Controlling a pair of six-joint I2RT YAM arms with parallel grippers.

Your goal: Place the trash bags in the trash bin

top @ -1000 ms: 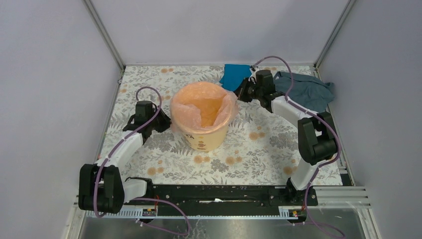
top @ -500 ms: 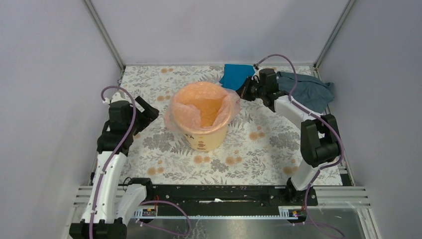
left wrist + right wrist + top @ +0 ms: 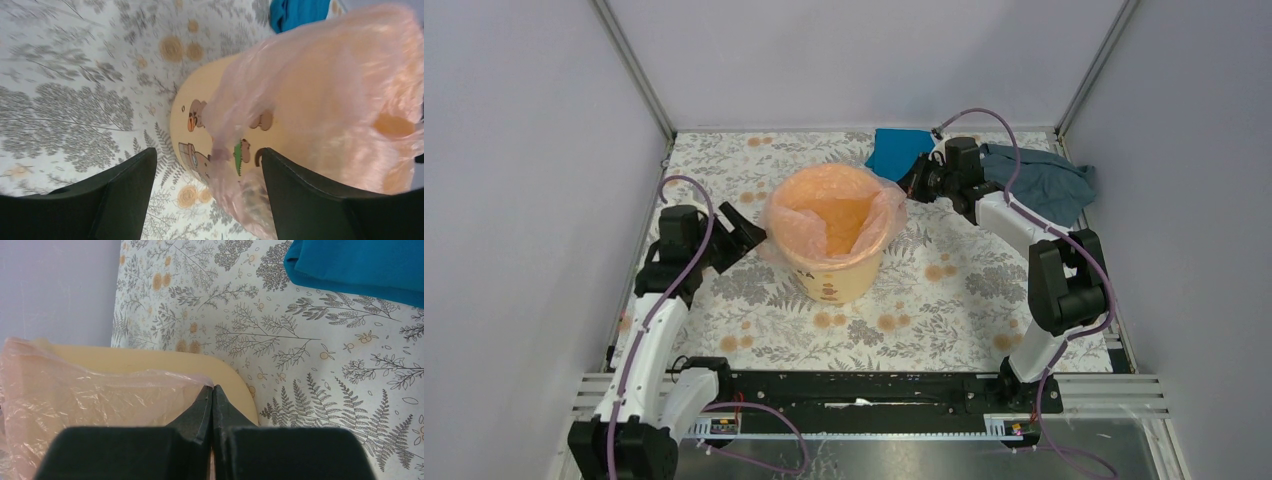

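Note:
The trash bin, a yellow-orange bucket with small prints, stands mid-table. The pale-pink trash bag lines it and drapes over the rim. My left gripper is open beside the bin's left side. In the left wrist view the bin's wall and a hanging fold of the bag lie between its spread fingers, with no touch visible. My right gripper is at the bin's far right rim. In the right wrist view it is shut on the bag's edge above the bin.
A bright blue cloth lies at the back of the table, right behind the right gripper, and shows again as a blue cloth in the right wrist view. A grey-blue cloth lies at the back right corner. Grey walls enclose the table.
My left gripper let go of the bag's left edge, opened, drew back to the left, then came back toward the bin. The right gripper has stayed shut at the far rim.

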